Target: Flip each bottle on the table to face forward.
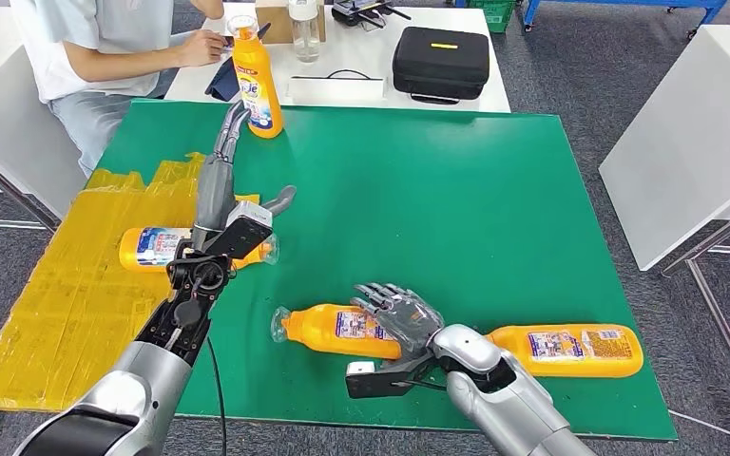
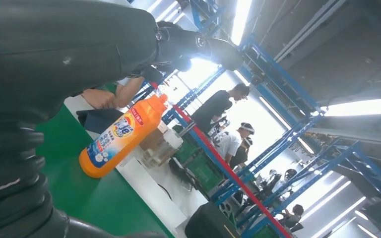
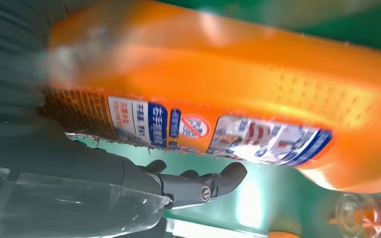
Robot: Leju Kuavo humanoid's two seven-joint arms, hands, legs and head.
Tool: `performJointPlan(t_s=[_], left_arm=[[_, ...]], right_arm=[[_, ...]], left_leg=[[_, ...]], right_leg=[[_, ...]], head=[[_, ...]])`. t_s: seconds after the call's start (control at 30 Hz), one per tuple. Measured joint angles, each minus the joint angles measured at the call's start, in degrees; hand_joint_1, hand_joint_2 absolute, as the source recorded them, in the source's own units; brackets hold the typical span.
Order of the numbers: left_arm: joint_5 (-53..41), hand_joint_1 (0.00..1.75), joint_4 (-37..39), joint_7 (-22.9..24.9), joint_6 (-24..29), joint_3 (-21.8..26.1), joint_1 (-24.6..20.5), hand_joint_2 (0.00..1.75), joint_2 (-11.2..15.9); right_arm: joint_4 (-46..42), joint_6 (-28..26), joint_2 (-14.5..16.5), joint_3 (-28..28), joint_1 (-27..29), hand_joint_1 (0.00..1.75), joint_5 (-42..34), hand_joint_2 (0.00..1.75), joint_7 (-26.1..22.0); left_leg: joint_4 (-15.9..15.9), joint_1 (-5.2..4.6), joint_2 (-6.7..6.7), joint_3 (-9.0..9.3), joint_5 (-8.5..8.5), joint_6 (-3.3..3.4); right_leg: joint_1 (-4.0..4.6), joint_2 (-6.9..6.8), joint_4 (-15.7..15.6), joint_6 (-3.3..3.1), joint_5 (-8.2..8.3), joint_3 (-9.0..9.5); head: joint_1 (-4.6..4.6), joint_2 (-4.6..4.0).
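Right hand (image 1: pixel 401 316) laid over the middle of a lying orange bottle (image 1: pixel 337 331), fingers curled across its label, apparently gripping it; right wrist view very close, fingers (image 3: pixel 198 186) curving over the labelled side (image 3: pixel 218 99), body partly blurred. Just beyond that hand's outer side, a second lying bottle (image 1: pixel 570 349), end to end with the first, label up. Left hand (image 1: pixel 223 166) raised above the green table (image 1: pixel 456 199), fingers straight and together, thumb (image 1: pixel 280 199) apart, holding nothing. Directly under the left forearm, a third bottle (image 1: pixel 157 246) on its side, half on yellow sheeting (image 1: pixel 57 313). Just past the left fingertips, a fourth bottle (image 1: pixel 255 85) upright at the far table edge, label toward the robot. Beyond it, a seated person (image 1: pixel 105 47), a black case (image 1: pixel 440 59) and a clear jar (image 1: pixel 304 28) on a white table. Left wrist view: same upright bottle (image 2: pixel 121 136) seen tilted, blue racking (image 2: pixel 297 134) and several standing people behind, those people not in the head view.
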Motion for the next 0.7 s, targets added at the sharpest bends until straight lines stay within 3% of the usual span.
performJointPlan(t_s=[0.03,0.07,0.1,0.7], left_arm=[[0.1,0.00,-0.4,0.0,-0.1,-0.2,0.3,1.75,0.0],[0.3,0.00,-0.9,0.0,-0.2,-0.3,0.5,1.75,0.0],[0.5,0.00,-1.4,0.1,-0.3,-0.5,0.8,1.75,0.0],[3.3,0.00,-5.9,-0.6,-0.3,-3.4,4.2,1.75,0.1]], right_arm=[[0.7,-0.7,0.3,0.0,-0.2,1.54,0.2,1.75,0.6],[1.3,-1.5,0.6,-0.1,-0.3,1.70,0.4,1.75,1.3],[1.7,-2.3,0.8,-0.3,-0.3,1.75,0.5,1.75,1.9],[6.5,-3.2,2.2,-5.4,0.9,1.75,3.5,1.75,7.0]], left_leg=[[0.0,0.00,0.00,0.04,-0.01,0.00],[0.0,0.00,0.00,0.07,-0.01,0.00],[0.0,0.00,0.00,0.09,-0.02,-0.01],[0.0,-0.05,-0.04,0.86,-0.32,0.05]], right_leg=[[0.00,0.00,0.0,-0.01,-0.01,0.03],[0.00,0.00,0.0,-0.02,-0.02,0.05],[0.01,0.00,0.0,-0.04,-0.03,0.07],[-0.03,-0.05,-0.1,0.13,-0.36,0.64]], head=[[-0.01,0.00],[-0.01,0.00],[-0.01,0.00],[-0.02,0.00]])
